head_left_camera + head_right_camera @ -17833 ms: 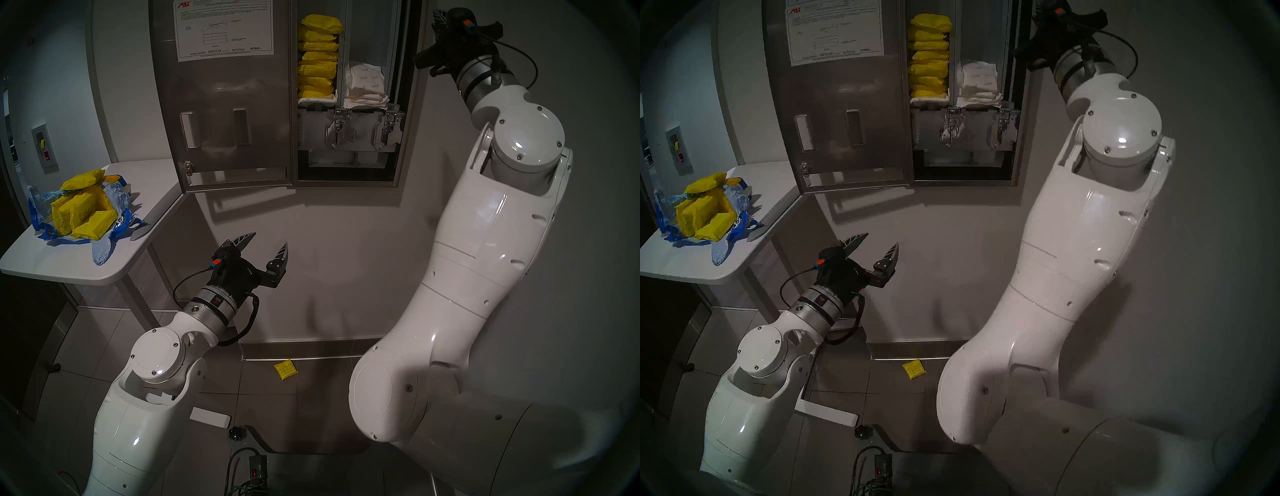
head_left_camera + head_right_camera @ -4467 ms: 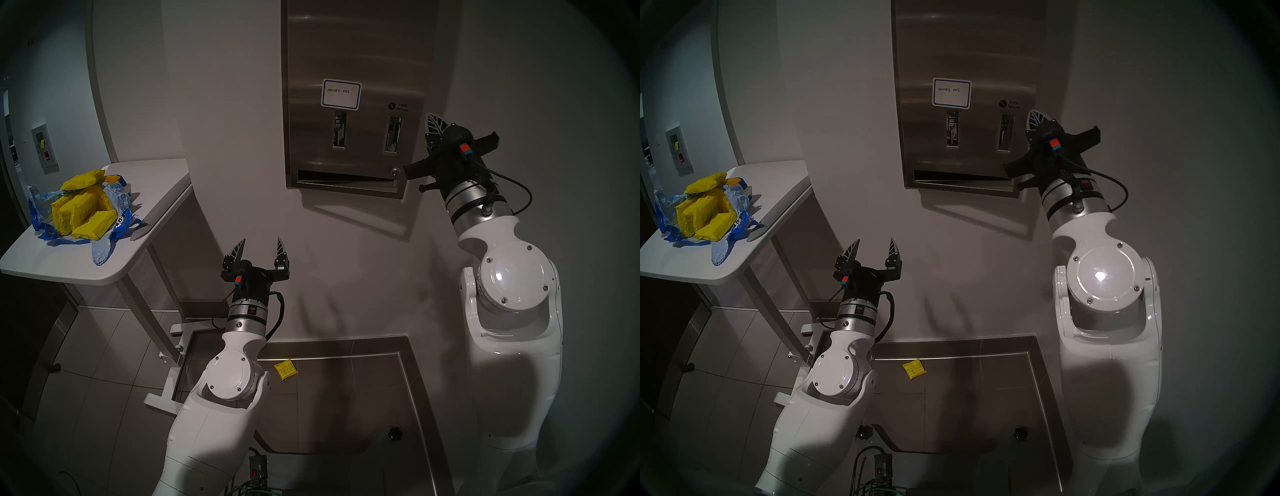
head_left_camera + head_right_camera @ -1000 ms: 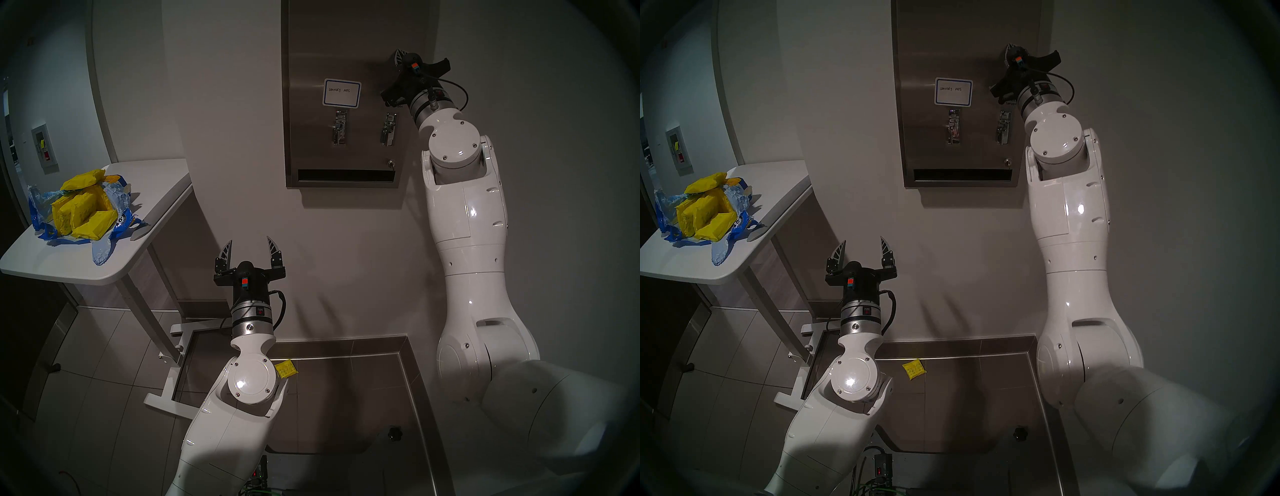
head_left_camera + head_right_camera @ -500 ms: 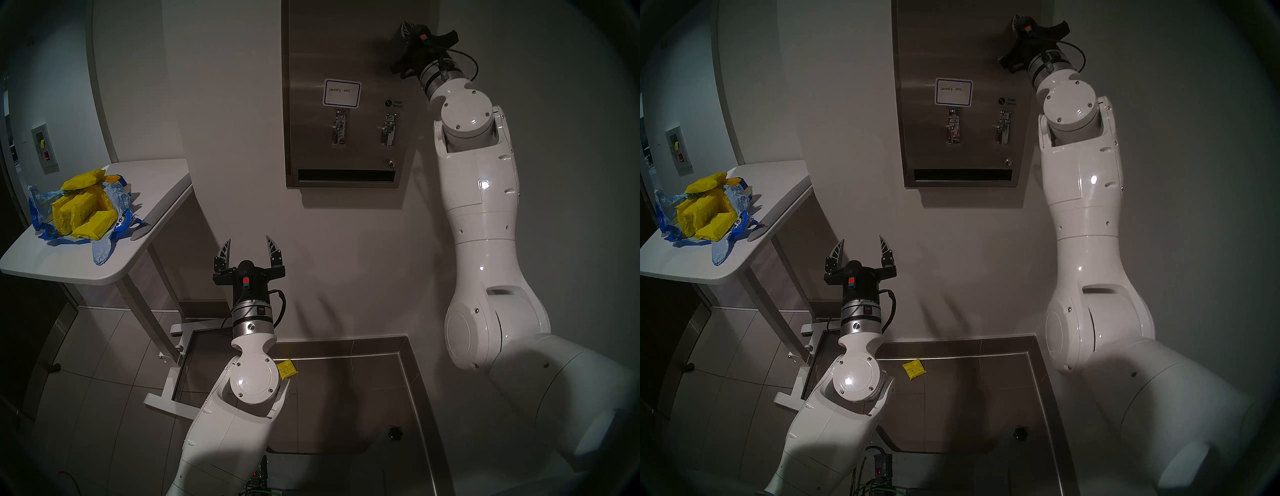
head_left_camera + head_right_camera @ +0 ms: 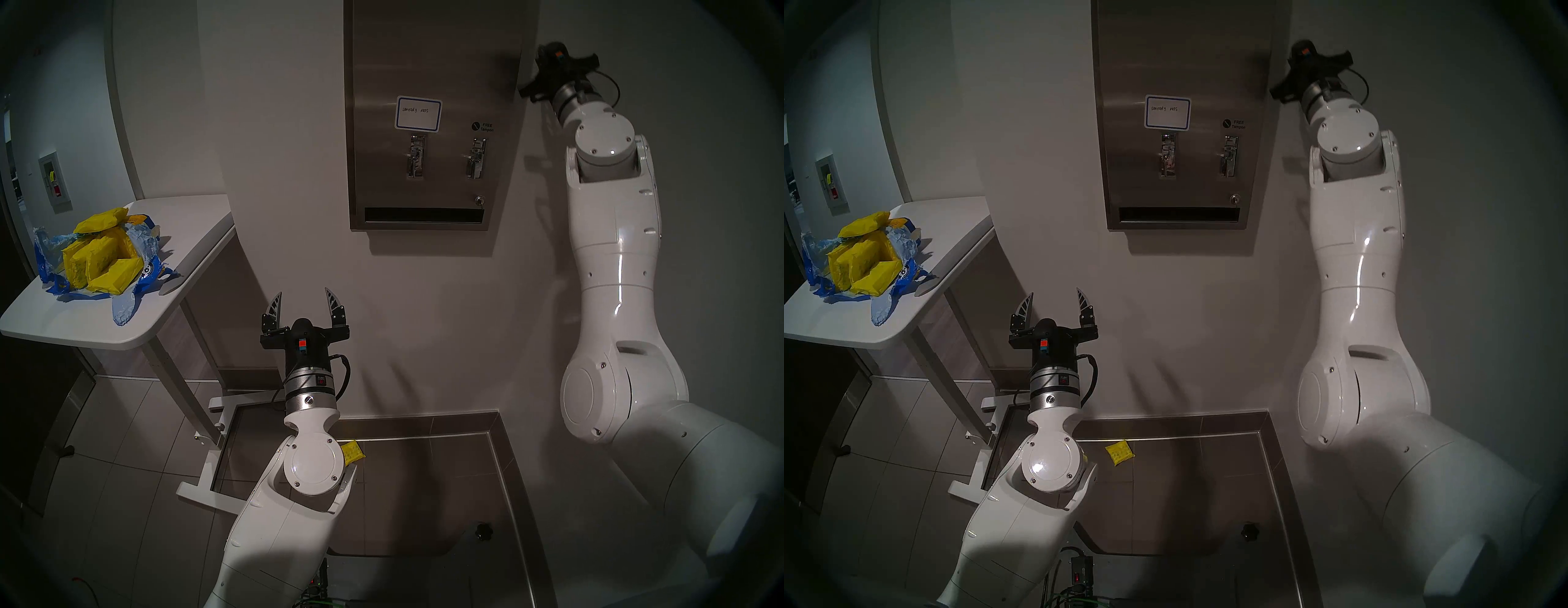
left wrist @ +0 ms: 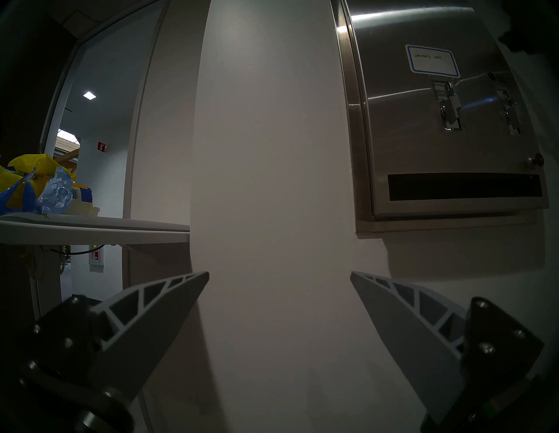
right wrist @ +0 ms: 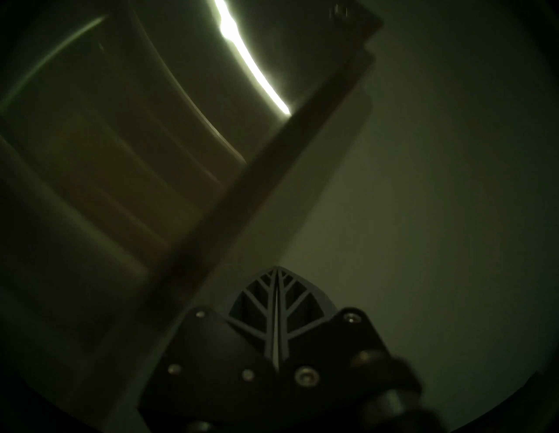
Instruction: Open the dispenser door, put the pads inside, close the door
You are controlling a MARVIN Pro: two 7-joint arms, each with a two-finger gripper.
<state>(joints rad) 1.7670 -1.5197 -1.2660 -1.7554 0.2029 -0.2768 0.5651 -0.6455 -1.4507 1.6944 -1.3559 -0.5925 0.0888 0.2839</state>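
The brushed-steel dispenser door [image 5: 432, 55] sits flush and closed on the wall, showing its blue-bordered label [image 5: 418, 113], two chrome levers and the key lock [image 5: 479, 200]. Yellow pads [image 5: 102, 259] lie heaped in a torn blue bag on the white table at the left. One more pad [image 5: 1119, 453] lies on the floor under my left arm. My left gripper [image 5: 304, 299] stands open and empty below and left of the dispenser, pointing at the wall. My right gripper [image 7: 276, 272] is shut on nothing, high up beside the dispenser's right edge.
The white table [image 5: 127, 335] juts out at the left, its legs reaching the floor near my left arm. A steel-edged tile skirting [image 5: 505, 446] runs along the wall's foot. A black knob [image 5: 482, 531] sits on the corner of my base.
My right gripper has slid rightward, from over the door's upper right face to the wall beside the dispenser. The left arm has barely moved, and the door, open at first, is now closed.
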